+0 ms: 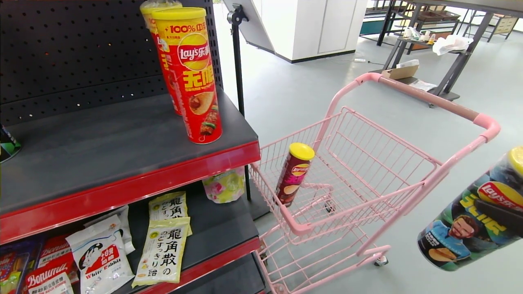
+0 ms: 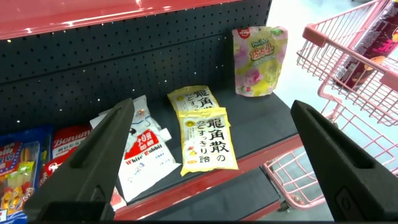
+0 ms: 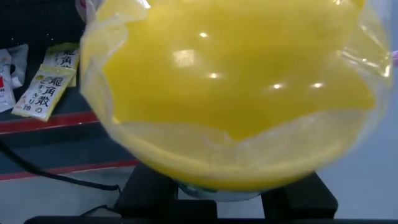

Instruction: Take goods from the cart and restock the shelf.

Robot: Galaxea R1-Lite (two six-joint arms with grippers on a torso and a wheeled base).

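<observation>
One maroon can (image 1: 294, 173) in pink cart (image 1: 425, 98)

Head camera overlooks shelf (image 1: 122, 139) and cart (image 1: 412, 92); wrist cameras share yellow bags (image 2: 206, 142).

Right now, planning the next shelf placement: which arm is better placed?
Right. The right fingers hold a chip can beside the cart; the left fingers hang open, empty, by the lower shelf.

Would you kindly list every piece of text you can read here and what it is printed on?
"100%" and "Lay's": red can on the top shelf.
"Lay's": dark can held at right.
"White Rabbit": white bag.
"龍角散": yellow sachets.
Purple can in the cart, and the rest: too small to read.
</observation>
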